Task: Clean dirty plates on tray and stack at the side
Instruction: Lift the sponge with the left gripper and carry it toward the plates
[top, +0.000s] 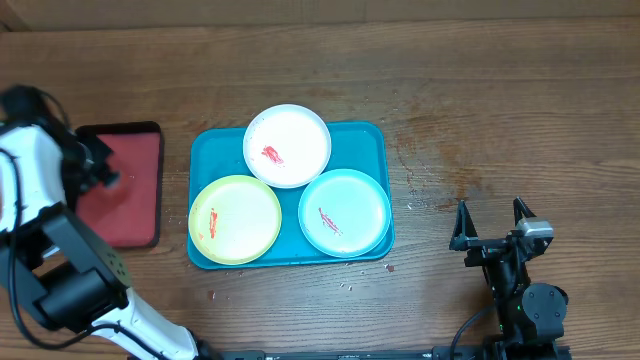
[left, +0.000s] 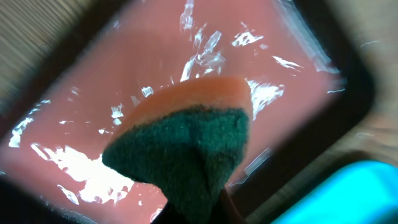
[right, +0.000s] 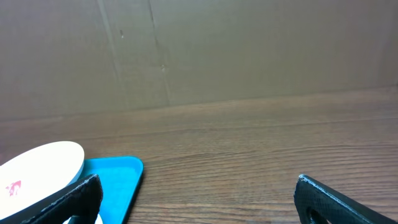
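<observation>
Turquoise plastic, the tray (top: 368, 138) lies at the centre of the overhead frame on the wooden desk (top: 500, 90) and holds all three plates. The white plate (top: 295, 135) is at the top, the yellow-green plate (top: 245, 225) at lower left and the mint plate (top: 355, 200) at lower right. Each carries a red smear, and the white plate's lower edge meets the other two. At the left edge, the left end effector (top: 98, 168) hangs over the red tray (top: 135, 200), pinching an orange sponge (left: 186, 143) with a green scouring face. The right end effector (top: 490, 215) sits at lower right, well apart from the turquoise tray, fingers spread wide and holding nothing.
</observation>
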